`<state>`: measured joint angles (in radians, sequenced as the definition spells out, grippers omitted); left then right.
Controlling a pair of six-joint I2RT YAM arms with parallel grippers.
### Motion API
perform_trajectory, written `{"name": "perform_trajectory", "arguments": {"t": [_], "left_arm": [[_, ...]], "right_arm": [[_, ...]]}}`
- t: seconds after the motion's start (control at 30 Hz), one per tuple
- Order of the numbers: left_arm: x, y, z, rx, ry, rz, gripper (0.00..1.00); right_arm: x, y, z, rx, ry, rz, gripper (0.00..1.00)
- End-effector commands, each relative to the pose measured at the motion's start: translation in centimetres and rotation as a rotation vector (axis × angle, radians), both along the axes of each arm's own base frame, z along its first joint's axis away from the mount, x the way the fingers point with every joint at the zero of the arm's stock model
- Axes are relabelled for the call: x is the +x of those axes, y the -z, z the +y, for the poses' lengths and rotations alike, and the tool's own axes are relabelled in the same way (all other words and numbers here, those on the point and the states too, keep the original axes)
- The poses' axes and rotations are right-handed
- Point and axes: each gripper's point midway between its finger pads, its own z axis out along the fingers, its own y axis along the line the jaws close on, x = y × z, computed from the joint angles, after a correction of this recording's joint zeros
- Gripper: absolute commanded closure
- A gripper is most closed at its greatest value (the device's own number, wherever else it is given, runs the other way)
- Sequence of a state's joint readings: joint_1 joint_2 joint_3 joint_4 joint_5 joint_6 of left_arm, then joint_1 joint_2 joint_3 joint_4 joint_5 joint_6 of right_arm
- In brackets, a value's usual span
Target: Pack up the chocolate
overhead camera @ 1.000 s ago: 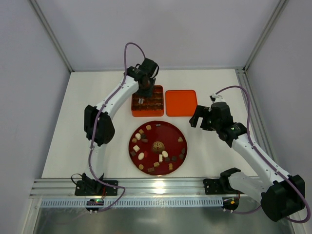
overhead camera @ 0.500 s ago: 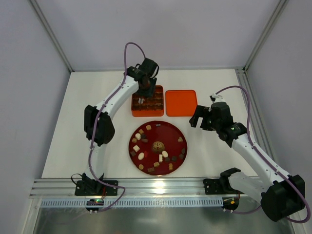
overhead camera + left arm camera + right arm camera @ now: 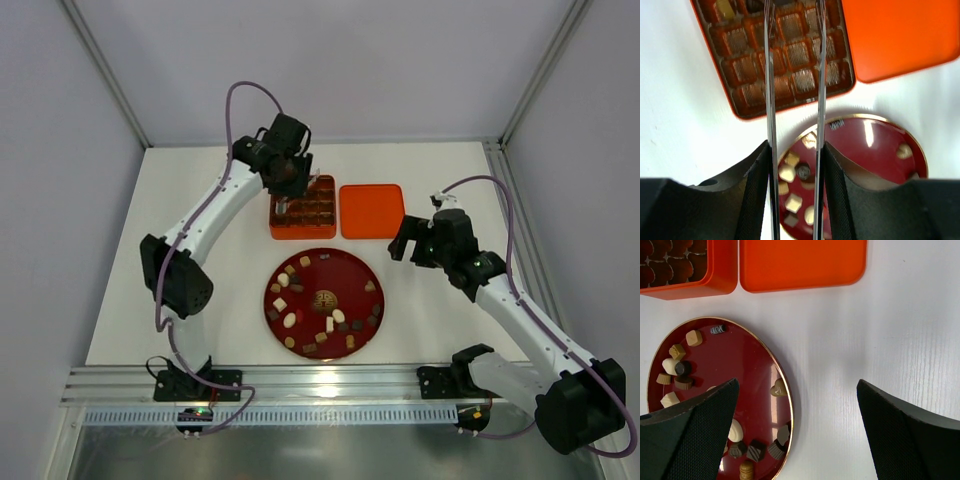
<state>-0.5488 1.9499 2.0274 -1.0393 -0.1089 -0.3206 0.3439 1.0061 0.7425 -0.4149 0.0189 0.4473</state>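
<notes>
One red plate (image 3: 345,275) holds most chocolate (image 3: 338,316), spread loose for picking. The orange box (image 3: 300,236) beyond it, lid (image 3: 371,210) laid beside to bare its cells, has a tan piece (image 3: 725,7) in. Right gripper (image 3: 796,390) gapes empty. Left gripper (image 3: 283,205) stands parted over the box, nothing seen between.

Plate (image 3: 352,277) mid-table (image 3: 450,180), near side; chocolate (image 3: 290,320) scattered on it; compartment box (image 3: 312,212) just behind, far-left; lid (image 3: 371,210) beside box, right.
</notes>
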Motion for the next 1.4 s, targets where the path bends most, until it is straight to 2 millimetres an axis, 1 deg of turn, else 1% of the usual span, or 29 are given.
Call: {"name": "perform_trajectory", "arguments": {"t": [0.0, 0.03, 0.07, 0.1, 0.13, 0.17, 0.2, 0.23, 0.27, 0.3, 0.33, 0.37, 0.4, 0.43, 0.47, 0.5, 0.57, 0.6, 0.67, 0.7, 0.8, 0.83, 0.93, 0.97, 1.13, 1.37], "left_arm": [[-3.3, -4.8, 0.6, -0.123, 0.001, -0.040, 0.56], [-4.3, -4.1, 1.0, -0.117, 0.005, -0.017, 0.57], [-5.0, -4.1, 1.1, -0.121, 0.010, -0.013, 0.57], [-6.0, -5.2, 1.7, -0.137, 0.010, -0.031, 0.56], [-7.0, -5.2, 1.9, -0.140, 0.014, -0.019, 0.57], [-8.1, -3.9, 2.2, -0.125, 0.022, 0.015, 0.56], [-9.0, -4.1, 2.5, -0.129, 0.027, 0.016, 0.57], [-10.2, -4.5, 3.0, -0.136, 0.033, 0.011, 0.57], [-11.5, -3.6, 3.4, -0.119, 0.039, 0.038, 0.57], [-12.4, -3.3, 3.7, -0.113, 0.043, 0.049, 0.56], [-13.5, -3.9, 4.2, -0.124, 0.048, 0.031, 0.56], [-14.8, -2.5, 4.4, -0.102, 0.057, 0.068, 0.56], [-15.5, -2.3, 4.6, -0.094, 0.056, 0.069, 0.56], [-16.5, -2.7, 5.0, -0.092, 0.062, 0.053, 0.56], [-17.2, -2.2, 5.6, -0.059, 0.043, 0.055, 0.56], [-18.3, -1.4, 5.7, -0.040, 0.060, 0.075, 0.56], [-19.8, -1.1, 5.9, -0.041, 0.066, 0.084, 0.55], [-20.5, -0.4, 6.1, -0.025, 0.069, 0.101, 0.55], [-21.8, -0.1, 5.9, -0.016, 0.093, 0.107, 0.54], [-22.4, 0.6, 6.0, 0.000, 0.090, 0.124, 0.53], [-23.4, 1.3, 6.2, -0.003, 0.085, 0.141, 0.53], [-23.8, 1.9, 6.2, 0.005, 0.090, 0.152, 0.53], [-24.4, 2.9, 6.3, 0.028, 0.092, 0.172, 0.53], [-24.5, 3.0, 6.1, 0.024, 0.100, 0.176, 0.53], [-24.9, 4.1, 5.3, 0.025, 0.108, 0.197, 0.54], [-24.7, 5.1, 4.8, 0.040, 0.114, 0.209, 0.54]], "right_arm": [[1.1, -1.8, 0.5, 0.025, -0.005, -0.063, 0.00], [1.2, -1.9, 0.4, 0.025, -0.004, -0.068, 0.00], [1.3, -1.8, 0.5, 0.025, -0.004, -0.068, 0.00], [1.3, -1.9, 0.5, 0.026, -0.005, -0.068, 0.00], [1.4, -1.9, 0.5, 0.026, -0.002, -0.069, 0.00], [1.4, -1.9, 0.5, 0.026, -0.006, -0.069, 0.00], [1.4, -2.0, 0.6, 0.028, -0.005, -0.072, 0.00], [1.3, -2.0, 1.1, 0.046, -0.031, -0.067, 0.00], [1.3, -2.1, 1.1, 0.047, -0.032, -0.067, 0.00], [1.2, -2.0, 1.2, 0.047, -0.034, -0.067, 0.00], [1.3, -2.2, 1.1, 0.049, -0.032, -0.071, 0.00], [1.3, -2.1, 1.2, 0.050, -0.032, -0.069, 0.00], [1.3, -2.1, 1.2, 0.052, -0.031, -0.070, 0.00], [1.2, -2.2, 1.2, 0.052, -0.031, -0.070, 0.00], [1.3, -2.2, 1.2, 0.054, -0.032, -0.071, 0.00], [1.3, -2.1, 1.2, 0.056, -0.031, -0.072, 0.00], [1.2, -2.1, 1.3, 0.063, -0.033, -0.071, 0.00], [1.1, -2.0, 1.3, 0.064, -0.032, -0.069, 0.00], [1.1, -1.9, 1.3, 0.062, -0.031, -0.066, 0.00], [1.1, -1.7, 1.2, 0.059, -0.028, -0.062, 0.00], [1.1, -1.5, 1.3, 0.062, -0.028, -0.060, 0.00], [1.0, -1.4, 1.3, 0.063, -0.028, -0.056, 0.00], [1.0, -1.2, 1.3, 0.064, -0.027, -0.054, 0.00], [1.0, -1.1, 1.3, 0.064, -0.027, -0.054, 0.00], [1.0, -0.8, 1.3, 0.062, -0.027, -0.048, 0.00], [1.0, -0.6, 1.2, 0.057, -0.028, -0.047, 0.00]]}}
